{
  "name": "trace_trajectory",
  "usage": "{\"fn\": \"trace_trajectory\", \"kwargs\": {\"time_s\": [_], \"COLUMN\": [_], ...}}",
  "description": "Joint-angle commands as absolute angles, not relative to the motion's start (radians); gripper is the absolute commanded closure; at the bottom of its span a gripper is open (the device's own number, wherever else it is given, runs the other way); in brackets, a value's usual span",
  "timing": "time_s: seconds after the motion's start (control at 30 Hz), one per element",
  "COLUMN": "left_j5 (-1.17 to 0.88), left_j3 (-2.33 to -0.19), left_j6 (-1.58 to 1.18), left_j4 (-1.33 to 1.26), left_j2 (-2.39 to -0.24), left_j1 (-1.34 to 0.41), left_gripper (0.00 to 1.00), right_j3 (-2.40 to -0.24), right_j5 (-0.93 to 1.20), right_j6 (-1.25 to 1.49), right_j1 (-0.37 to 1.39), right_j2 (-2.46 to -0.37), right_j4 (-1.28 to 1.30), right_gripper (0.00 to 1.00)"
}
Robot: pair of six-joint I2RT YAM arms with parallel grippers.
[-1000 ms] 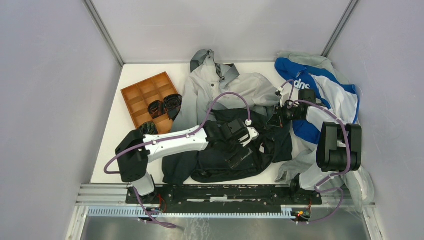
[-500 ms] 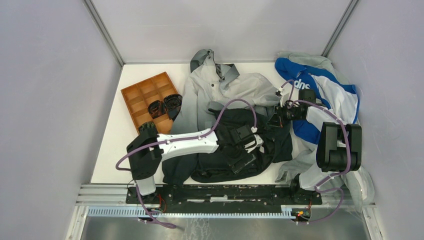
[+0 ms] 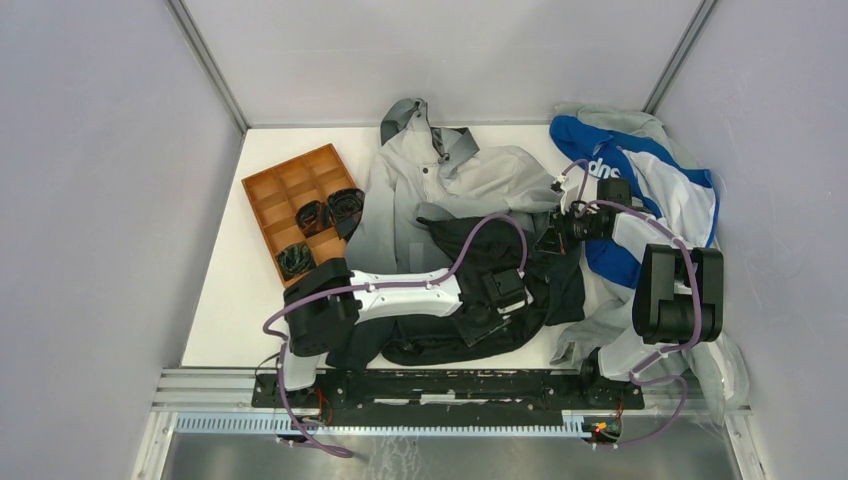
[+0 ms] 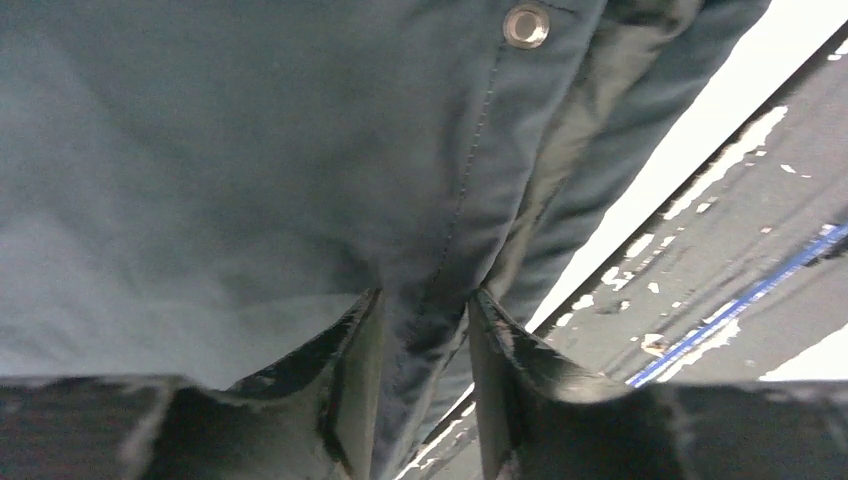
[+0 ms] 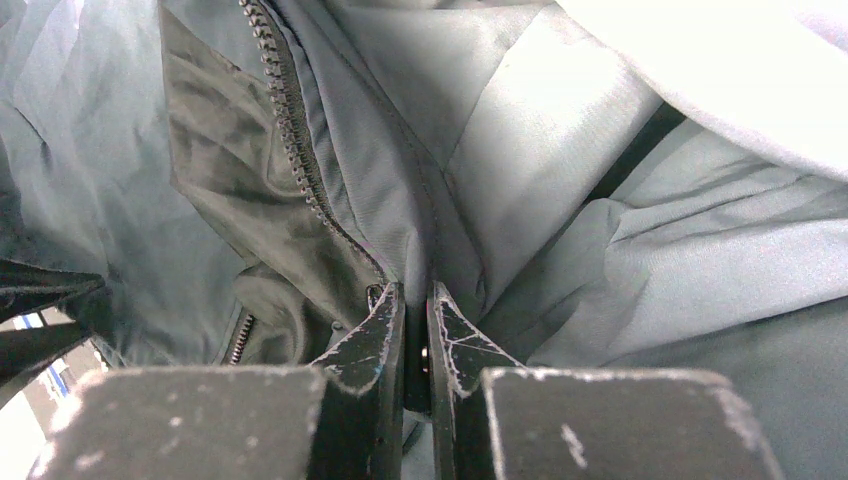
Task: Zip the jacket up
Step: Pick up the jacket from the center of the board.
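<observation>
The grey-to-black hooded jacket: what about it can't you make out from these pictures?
- The zipper slider: found in no view; right wrist view shows only black zipper teeth, left wrist view only a stitched seam and round metal snap.
- Lower front of the grey-to-black hooded jacket: top view, covered by the white left arm.
- Grip of the left tool: left wrist view, dark fabric fills its gap; pinched or merely straddled, unclear.

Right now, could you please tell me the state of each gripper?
Left gripper: closing on a dark fold of the jacket.
Right gripper: closed on the jacket, beside its zipper.
</observation>
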State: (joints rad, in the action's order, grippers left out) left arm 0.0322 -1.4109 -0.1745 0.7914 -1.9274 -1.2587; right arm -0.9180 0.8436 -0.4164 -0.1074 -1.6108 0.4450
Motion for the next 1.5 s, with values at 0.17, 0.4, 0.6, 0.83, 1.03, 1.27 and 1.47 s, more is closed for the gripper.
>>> {"fn": "trace_trajectory", "kwargs": {"time_s": [0.17,0.4,0.6,0.83,1.03,1.27,1.47], "left_j5": [0.151,0.169,0.082,0.033,0.151,0.253,0.082], "left_j3": [-1.441,-1.356,-1.232,-1.135,-1.181,-1.242,-1.148], "left_j6": [-0.236,-0.291,-0.432,-0.607,-0.666,-0.696,-0.675], "left_j4": [0.817,0.839,0.861,0.904,1.003,1.003,0.854], "left_j2": [-1.913,-1.739,-1.497,-1.154,-0.97,-0.848,-0.783], "left_j1": [-1.262,-1.24,-1.115,-0.895,-0.812,-0.807,-0.808], "left_gripper": [0.97,0.98,0.98,0.98,0.98,0.98,0.98], "right_j3": [-0.919,-0.914,-0.901,-0.885,-0.883,-0.881,-0.879], "right_j5": [0.841,0.811,0.739,0.694,0.7,0.71,0.72], "right_j6": [-0.419,-0.419,-0.394,-0.374,-0.368,-0.37,-0.373], "right_j1": [-0.11,-0.11,-0.11,-0.112,-0.112,-0.112,-0.111], "right_j2": [-1.583,-1.58,-1.564,-1.552,-1.554,-1.551,-1.548], "right_j4": [0.432,0.425,0.392,0.368,0.363,0.364,0.367], "right_gripper": [1.0,1.0,1.0,1.0,1.0,1.0,0.99]}}
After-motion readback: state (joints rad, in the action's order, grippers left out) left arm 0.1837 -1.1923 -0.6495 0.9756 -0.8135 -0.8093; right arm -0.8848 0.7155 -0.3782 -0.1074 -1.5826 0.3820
